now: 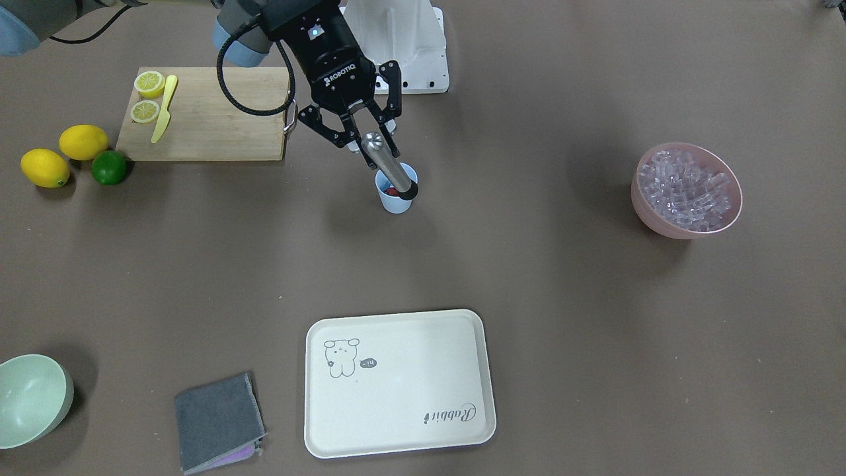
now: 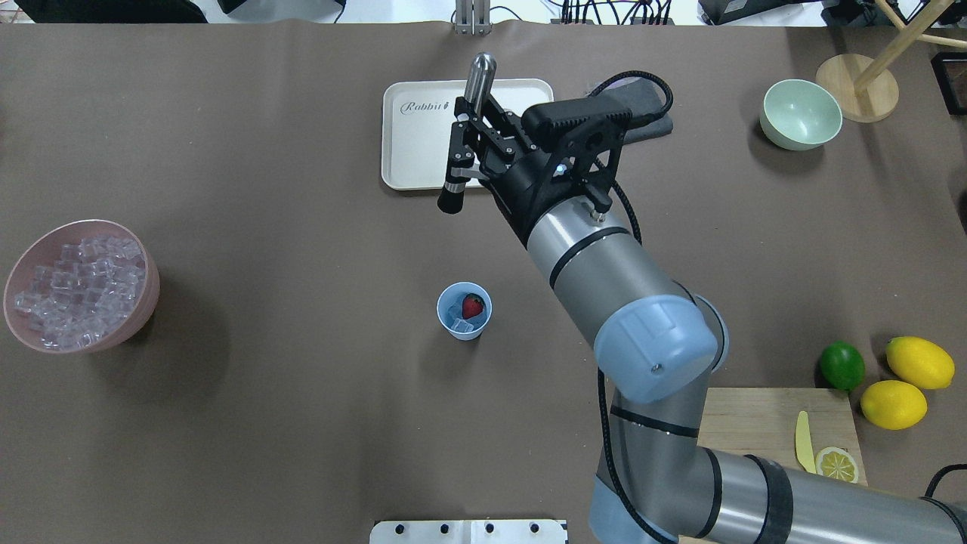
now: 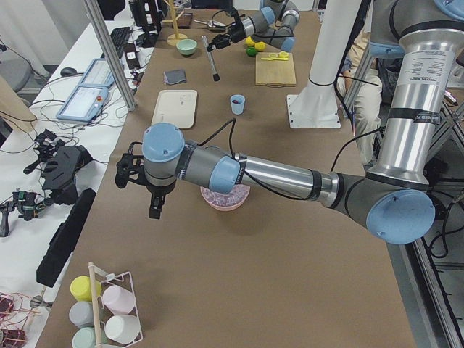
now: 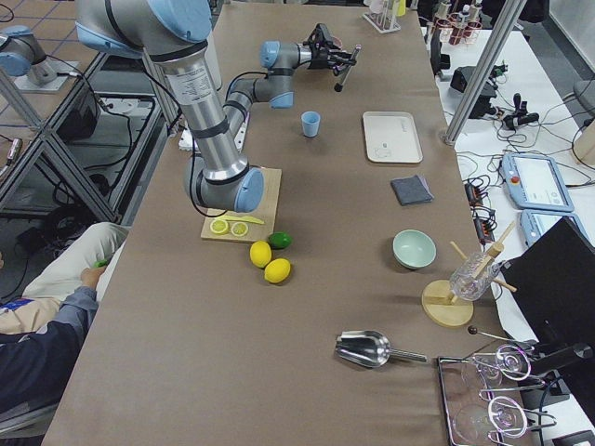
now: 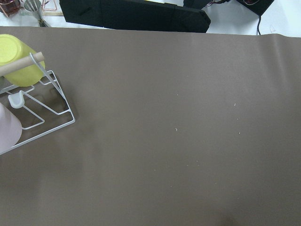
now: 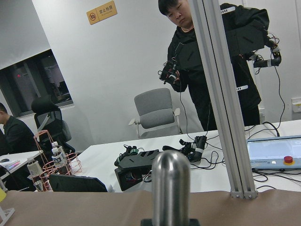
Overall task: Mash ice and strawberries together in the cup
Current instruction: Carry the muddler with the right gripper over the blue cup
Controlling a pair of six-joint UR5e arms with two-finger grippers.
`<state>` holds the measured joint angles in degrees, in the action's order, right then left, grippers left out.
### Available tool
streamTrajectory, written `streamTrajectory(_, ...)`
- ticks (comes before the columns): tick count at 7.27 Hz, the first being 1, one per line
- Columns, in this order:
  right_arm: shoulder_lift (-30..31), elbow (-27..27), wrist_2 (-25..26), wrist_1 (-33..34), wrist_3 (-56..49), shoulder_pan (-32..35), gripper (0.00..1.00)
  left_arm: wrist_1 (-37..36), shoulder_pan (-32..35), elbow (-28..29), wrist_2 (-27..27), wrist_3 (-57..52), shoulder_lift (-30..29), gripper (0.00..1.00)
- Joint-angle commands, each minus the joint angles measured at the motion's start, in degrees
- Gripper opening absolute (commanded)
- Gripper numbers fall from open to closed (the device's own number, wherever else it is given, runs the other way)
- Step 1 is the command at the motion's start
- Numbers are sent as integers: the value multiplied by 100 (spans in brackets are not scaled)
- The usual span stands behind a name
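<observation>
in overhead view only, ice [image 2: 458,324] beside strawberry [image 2: 473,305] in cup [image 2: 441,311]; right pincer [image 2: 461,151] tight around muddler [image 2: 479,77]

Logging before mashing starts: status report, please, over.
Right gripper shut on muddler, held high, not in cup. Left gripper: open, empty. Strawberry and ice in cup, strawberry whole. Nothing seen between muddler and cup.
</observation>
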<state>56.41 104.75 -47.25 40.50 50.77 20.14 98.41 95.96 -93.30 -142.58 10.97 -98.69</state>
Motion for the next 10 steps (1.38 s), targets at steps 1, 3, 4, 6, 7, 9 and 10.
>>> streamTrajectory(1,72,-103,1090,-7,-93,-604,0,11,115,-91,-50,2,165,98)
streamTrajectory(3,159,-227,1672,-7,-93,-948,0,11,116,-118,-51,2,183,98)
streamTrajectory(4,220,-262,1770,-7,-102,-1002,0,11,116,-136,-51,2,218,98)
streamTrajectory(6,221,-367,1965,-7,-102,-1117,0,11,116,-127,-59,2,244,98)
streamTrajectory(7,212,-368,1965,-16,-102,-1152,0,20,125,-136,-59,2,245,98)
streamTrajectory(9,212,-377,1982,-16,-102,-1283,0,20,125,-136,-59,62,245,98)
streamTrajectory(10,221,-385,2026,-8,-102,-1319,0,20,125,-136,-59,63,245,98)
